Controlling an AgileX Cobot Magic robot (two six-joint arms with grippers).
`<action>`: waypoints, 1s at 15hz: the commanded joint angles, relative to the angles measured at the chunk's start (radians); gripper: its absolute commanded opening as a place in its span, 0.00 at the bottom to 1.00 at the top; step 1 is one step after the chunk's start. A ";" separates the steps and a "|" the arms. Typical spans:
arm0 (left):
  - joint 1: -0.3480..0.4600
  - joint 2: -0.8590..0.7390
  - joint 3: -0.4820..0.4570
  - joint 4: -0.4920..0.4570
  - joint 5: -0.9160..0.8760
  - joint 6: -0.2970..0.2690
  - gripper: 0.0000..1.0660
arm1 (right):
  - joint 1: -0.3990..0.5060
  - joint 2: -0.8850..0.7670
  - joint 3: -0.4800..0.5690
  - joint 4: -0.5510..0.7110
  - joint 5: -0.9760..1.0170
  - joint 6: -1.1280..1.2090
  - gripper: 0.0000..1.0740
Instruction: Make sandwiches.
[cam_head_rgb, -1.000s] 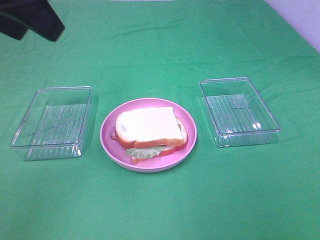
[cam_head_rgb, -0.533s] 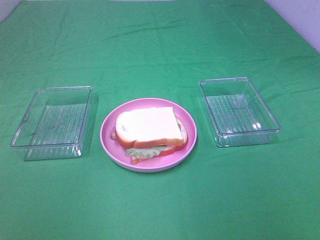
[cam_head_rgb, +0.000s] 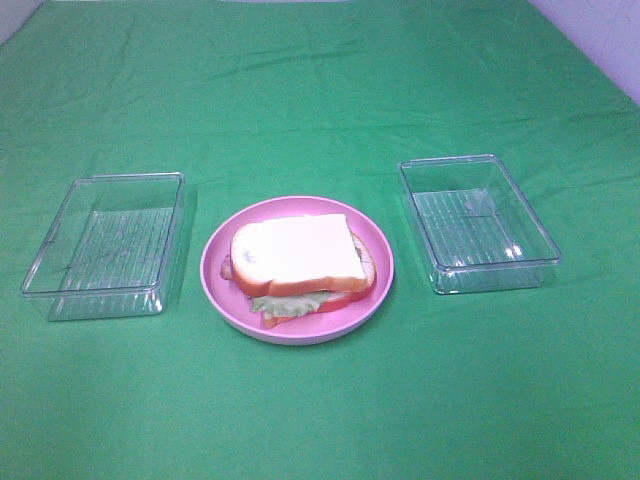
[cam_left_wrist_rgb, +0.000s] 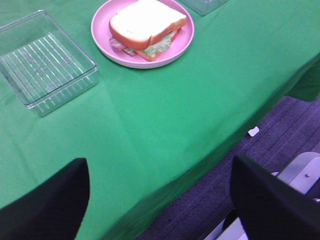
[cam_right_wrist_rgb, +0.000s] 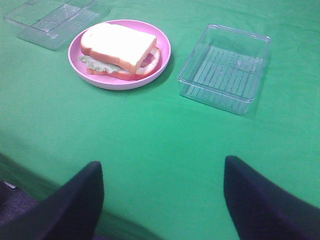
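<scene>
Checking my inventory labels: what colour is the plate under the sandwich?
Pink. The plate under the sandwich shows best in the exterior high view.

a green tablecloth (cam_head_rgb: 320, 90) is spread over the table; a round pink plate (cam_head_rgb: 380, 262) is set at its middle; two clear ribbed plastic trays (cam_head_rgb: 105, 245) (cam_head_rgb: 478, 222) are placed beside it, one on either side, apart from it.

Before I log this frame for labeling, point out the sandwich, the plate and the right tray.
sandwich (cam_head_rgb: 296, 252), high view, top bread slice
plate (cam_head_rgb: 377, 240), high view, bare right rim
right tray (cam_head_rgb: 478, 226), high view, ribbed floor
</scene>
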 joint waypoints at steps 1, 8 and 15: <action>0.001 -0.056 0.108 0.045 -0.093 0.000 0.70 | 0.001 -0.011 0.001 -0.004 -0.013 -0.011 0.61; 0.001 -0.057 0.147 0.090 -0.155 0.009 0.70 | 0.001 -0.011 0.001 -0.003 -0.014 -0.011 0.61; 0.001 -0.057 0.147 0.095 -0.155 0.009 0.70 | 0.001 -0.011 0.001 -0.003 -0.014 -0.011 0.61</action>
